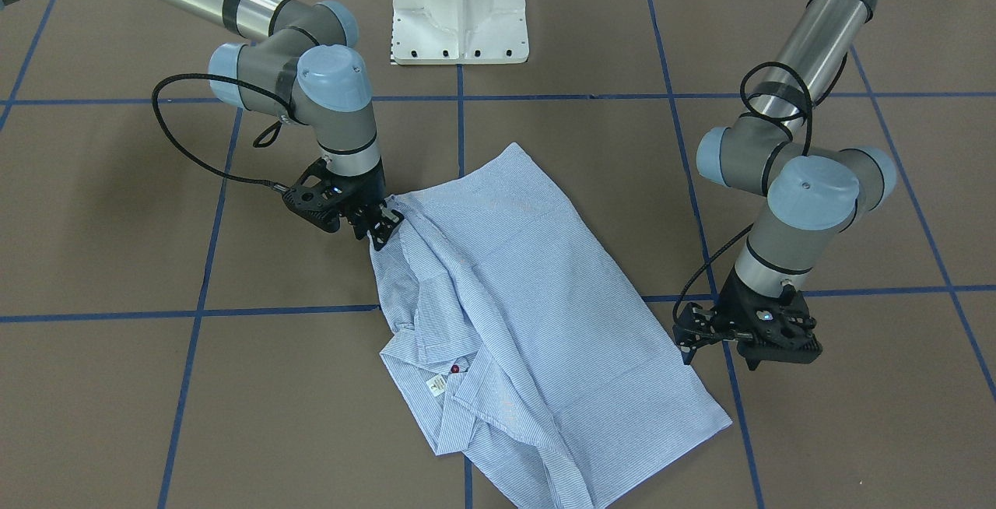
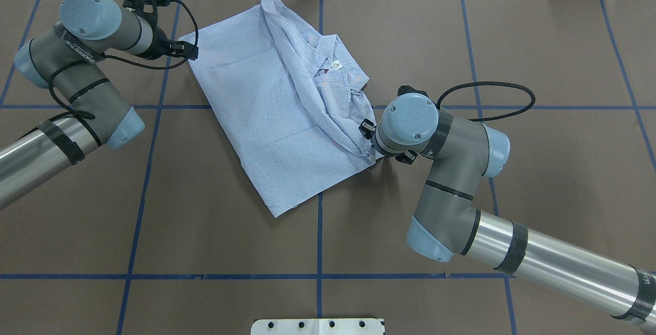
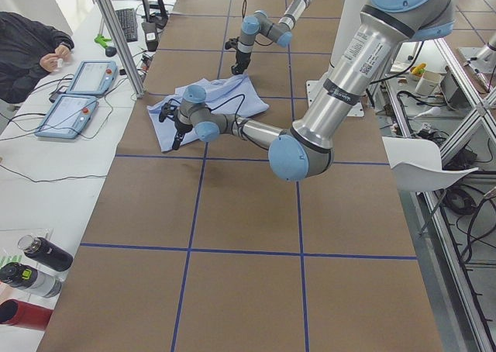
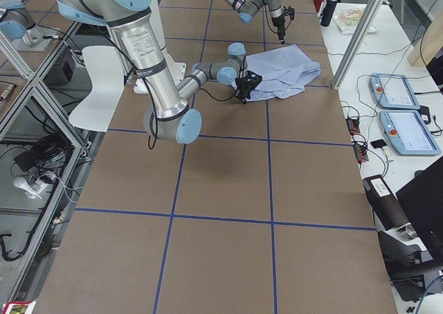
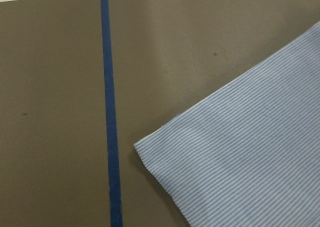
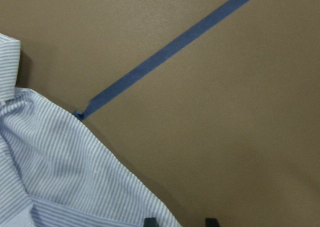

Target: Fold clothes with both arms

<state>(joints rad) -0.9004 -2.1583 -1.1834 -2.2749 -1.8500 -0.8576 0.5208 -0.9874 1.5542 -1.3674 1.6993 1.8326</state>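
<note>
The light-blue striped shirt lies partly folded on the brown table, collar, neck label and a red button up. It also shows in the overhead view. My right gripper is low at the shirt's bunched side edge. In the right wrist view its fingertips stand apart, with the shirt's edge between them. My left gripper hangs open just off the opposite side of the shirt, not touching it. The left wrist view shows a shirt corner and no fingers.
The white base pedestal stands at the robot's side of the table. Blue tape lines grid the brown surface. In the exterior left view an operator, pendants and bottles sit past the table's far edge.
</note>
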